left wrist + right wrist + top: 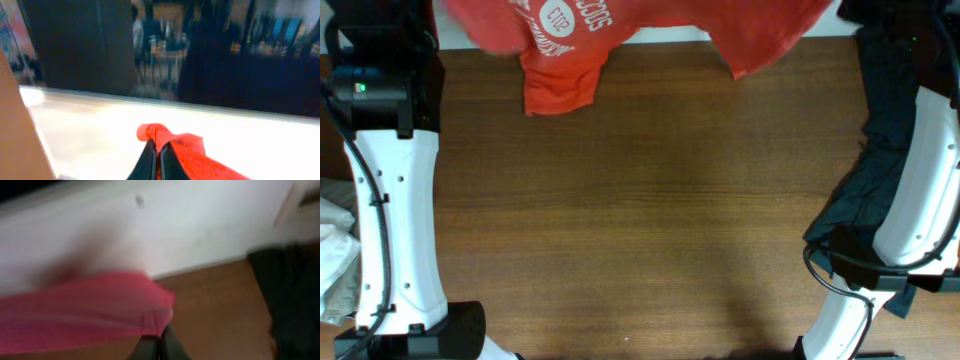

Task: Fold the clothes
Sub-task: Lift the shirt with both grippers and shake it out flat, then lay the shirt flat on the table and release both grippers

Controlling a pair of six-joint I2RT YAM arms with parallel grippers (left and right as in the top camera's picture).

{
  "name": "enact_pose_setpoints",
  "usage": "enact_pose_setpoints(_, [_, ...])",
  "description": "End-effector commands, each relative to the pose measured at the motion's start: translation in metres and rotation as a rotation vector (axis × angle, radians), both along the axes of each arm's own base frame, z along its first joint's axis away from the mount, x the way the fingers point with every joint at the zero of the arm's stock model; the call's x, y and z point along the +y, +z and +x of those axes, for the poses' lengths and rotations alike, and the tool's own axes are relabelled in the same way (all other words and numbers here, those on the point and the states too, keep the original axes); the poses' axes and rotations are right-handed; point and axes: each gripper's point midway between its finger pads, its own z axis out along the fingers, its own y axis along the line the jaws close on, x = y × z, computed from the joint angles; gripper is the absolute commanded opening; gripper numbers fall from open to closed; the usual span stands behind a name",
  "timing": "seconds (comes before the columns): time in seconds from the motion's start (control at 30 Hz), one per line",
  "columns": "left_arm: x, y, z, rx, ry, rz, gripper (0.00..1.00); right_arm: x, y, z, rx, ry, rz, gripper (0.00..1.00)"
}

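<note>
red-orange t-shirt (620, 30) stretched in the air high above the far edge of the desk (640, 220), white lettering showing, one part drooping over the wood. left gripper (158, 155) pressed together, pinching a bunched bit of shirt. right gripper (159, 342) likewise pinching the shirt's edge. black garment (880, 140) by the right arm, white cloth (332, 250) at the left edge.

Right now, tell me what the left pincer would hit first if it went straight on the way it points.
The red T-shirt it grips, bunched just past the left pincer tips. Beyond that lies a pale surface, then probably a dark panel; depth is unclear.
</note>
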Motion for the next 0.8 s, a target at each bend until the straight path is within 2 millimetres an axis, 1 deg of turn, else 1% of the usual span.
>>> enact_pose_setpoints(0.0, [0.011,-0.060,0.008,0.219,0.041,0.000,0.01,-0.004,-0.079,0.009,0.260,-0.011,0.019,0.04])
enact_pose_setpoints(0.03, [0.011,-0.090,0.010,0.324,0.042,0.001,0.01,-0.002,-0.106,0.007,0.358,-0.001,0.026,0.04])
enact_pose_setpoints(0.07, [0.011,-0.116,0.010,0.415,0.040,0.001,0.01,0.001,-0.127,0.004,0.436,0.033,0.028,0.04])
enact_pose_setpoints(0.1, [0.010,-0.137,0.009,0.491,0.040,0.000,0.01,0.007,-0.139,0.007,0.468,0.083,0.033,0.04])
enact_pose_setpoints(0.13, [0.010,-0.153,0.008,0.545,0.044,-0.011,0.01,0.014,-0.147,0.007,0.491,0.107,0.055,0.04])
enact_pose_setpoints(0.2, [0.010,-0.189,0.004,0.666,0.047,-0.035,0.01,0.021,-0.164,0.005,0.552,0.123,0.065,0.04])
enact_pose_setpoints(0.23, [0.008,-0.200,0.003,0.703,0.031,-0.046,0.01,0.022,-0.167,0.004,0.563,0.125,0.065,0.04])
enact_pose_setpoints(0.3, [0.000,-0.214,-0.001,0.757,-0.026,-0.077,0.01,0.022,-0.173,0.003,0.584,0.129,0.063,0.04])
enact_pose_setpoints(0.37, [0.005,-0.228,-0.015,0.833,-0.016,-0.101,0.01,0.023,-0.176,0.000,0.597,0.143,0.055,0.04])
enact_pose_setpoints(0.43, [0.002,-0.239,-0.024,0.890,-0.035,-0.115,0.01,0.023,-0.183,-0.004,0.631,0.143,0.059,0.04])
enact_pose_setpoints(0.47, [0.001,-0.243,-0.026,0.907,-0.039,-0.119,0.01,0.022,-0.195,-0.008,0.676,0.141,0.064,0.04])
enact_pose_setpoints(0.5, [-0.002,-0.248,-0.028,0.922,-0.051,-0.126,0.01,0.022,-0.211,-0.014,0.737,0.141,0.072,0.04])
enact_pose_setpoints(0.53, [-0.002,-0.256,-0.029,0.945,-0.053,-0.130,0.01,0.023,-0.231,-0.022,0.812,0.144,0.079,0.04])
enact_pose_setpoints(0.57, [-0.002,-0.266,-0.031,0.969,-0.048,-0.139,0.01,0.023,-0.244,-0.029,0.864,0.150,0.082,0.04])
enact_pose_setpoints(0.6, [-0.003,-0.281,-0.035,1.007,-0.038,-0.155,0.01,0.023,-0.256,-0.036,0.914,0.149,0.084,0.04])
enact_pose_setpoints(0.63, [-0.004,-0.300,-0.041,1.057,-0.038,-0.168,0.01,0.023,-0.264,-0.040,0.943,0.162,0.082,0.04])
enact_pose_setpoints(0.67, [-0.007,-0.321,-0.047,1.108,-0.041,-0.191,0.01,0.024,-0.269,-0.044,0.964,0.161,0.085,0.04])
enact_pose_setpoints(0.73, [-0.015,-0.356,-0.057,1.181,-0.063,-0.224,0.01,0.024,-0.274,-0.047,0.985,0.161,0.088,0.04])
enact_pose_setpoints(0.77, [-0.019,-0.380,-0.066,1.229,-0.069,-0.241,0.01,0.024,-0.277,-0.051,1.005,0.161,0.091,0.04])
